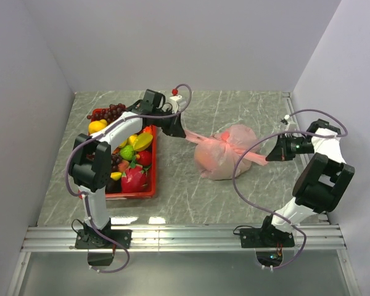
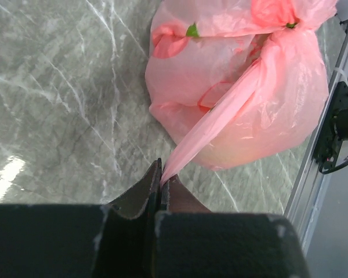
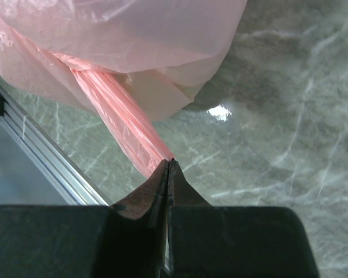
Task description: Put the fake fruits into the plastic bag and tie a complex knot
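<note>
The pink plastic bag (image 1: 225,160) lies bulging on the grey marble table, with fruits showing dimly through its film. Two twisted strands of its film run out from the knot (image 1: 225,141) on top. My left gripper (image 1: 186,134) is shut on the left strand (image 2: 211,124), pulled taut. My right gripper (image 1: 269,157) is shut on the right strand (image 3: 119,119), also taut. The bag shows in part of the left wrist view (image 2: 238,87) and the right wrist view (image 3: 122,46). More fake fruits (image 1: 131,154) lie in the red tray.
The red tray (image 1: 153,182) stands at the left, under the left arm. An aluminium rail (image 1: 185,234) runs along the table's near edge. White walls close in the left, back and right sides.
</note>
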You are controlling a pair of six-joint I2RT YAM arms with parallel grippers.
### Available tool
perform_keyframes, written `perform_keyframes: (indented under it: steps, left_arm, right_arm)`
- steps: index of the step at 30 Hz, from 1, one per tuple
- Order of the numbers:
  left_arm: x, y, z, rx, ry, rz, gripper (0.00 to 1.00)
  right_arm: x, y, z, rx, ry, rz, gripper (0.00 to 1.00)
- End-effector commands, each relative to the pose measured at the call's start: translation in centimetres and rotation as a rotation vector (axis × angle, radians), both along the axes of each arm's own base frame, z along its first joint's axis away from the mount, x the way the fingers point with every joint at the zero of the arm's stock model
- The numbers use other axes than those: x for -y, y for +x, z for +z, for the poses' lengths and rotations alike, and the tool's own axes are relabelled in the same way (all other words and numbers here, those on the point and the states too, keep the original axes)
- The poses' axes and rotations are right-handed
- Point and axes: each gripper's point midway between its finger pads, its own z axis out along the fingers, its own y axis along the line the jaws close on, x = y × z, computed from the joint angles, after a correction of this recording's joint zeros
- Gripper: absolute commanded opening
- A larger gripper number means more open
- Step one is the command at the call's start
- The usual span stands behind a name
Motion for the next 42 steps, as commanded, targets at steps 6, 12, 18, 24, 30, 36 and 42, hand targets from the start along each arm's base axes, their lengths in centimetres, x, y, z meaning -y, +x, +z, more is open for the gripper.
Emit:
perform_keyframes:
  steps: [6, 12, 18, 24, 30, 36, 42]
  left_arm:
    - [-6.0, 4.7, 2.9, 0.184, 0.086, 0.15, 0.0]
    - [-6.3, 3.0, 2.9, 0.145, 0.06, 0.081, 0.14]
    - [-2.3, -0.1, 5.7, 0.196, -0.024, -0.101, 0.56]
    - [-1.4, -0.3, 7.2, 0.366, 0.045, -0.21, 0.84]
    - [-1.8, 1.0, 7.0, 0.58, 0.143, -0.335, 0.99]
    - [0.0, 1.8, 4.0, 0.779, 0.286, -0.521, 0.99]
    - [3.5, 3.3, 1.5, 0.984, 0.436, -0.548, 0.99]
  right_arm:
    - [5.4, 2.9, -0.3, 0.077, -0.404, 0.031, 0.0]
    - [5.6, 3.0, 0.8, 0.081, -0.399, 0.073, 0.0]
    - [1.3, 2.8, 2.9, 0.112, -0.328, 0.166, 0.65]
    - [-0.2, 3.6, 5.0, 0.243, -0.477, 0.246, 0.86]
    - [-1.9, 3.4, 4.4, 0.31, -0.611, 0.404, 0.88]
    - [-2.1, 3.1, 1.5, 0.258, -0.682, 0.505, 0.87]
    - [-1.7, 4.5, -0.2, 0.267, -0.779, 0.487, 0.8]
